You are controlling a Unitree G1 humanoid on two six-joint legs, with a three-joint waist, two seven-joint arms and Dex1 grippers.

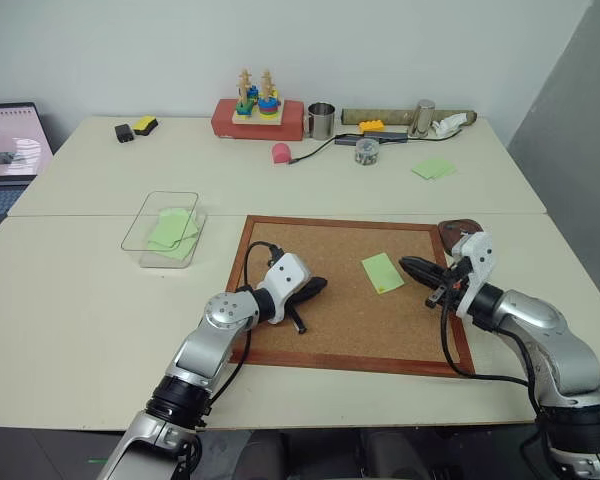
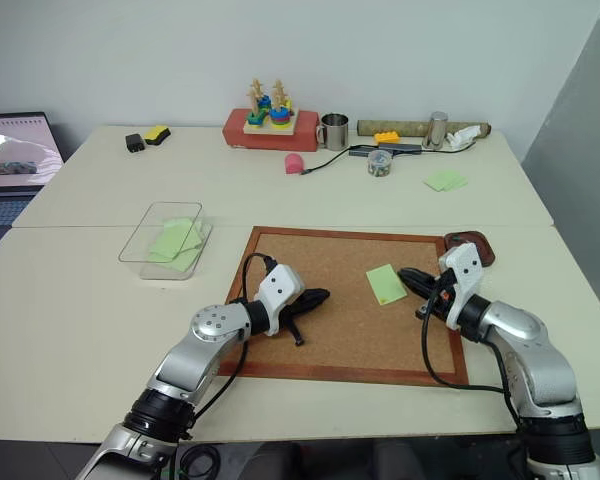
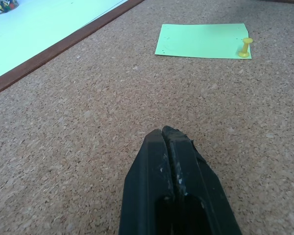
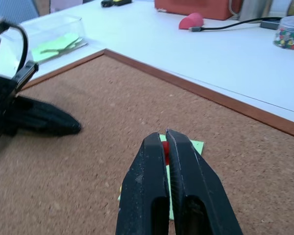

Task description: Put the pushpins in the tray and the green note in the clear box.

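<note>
The green note lies on the corkboard, right of centre, with a yellow pushpin standing in one corner. Just above the note my right gripper is shut on a red pushpin, whose head peeks out between the fingertips. The dark brown tray sits off the board's far right corner, behind that arm. My left gripper rests shut and empty on the cork, left of the note. The clear box stands to the board's left with green paper inside.
On the far table are an overlapping pair of green notes, a small jar of pushpins, a metal cup, a red box with a stacking toy and a cable. A laptop sits at the far left.
</note>
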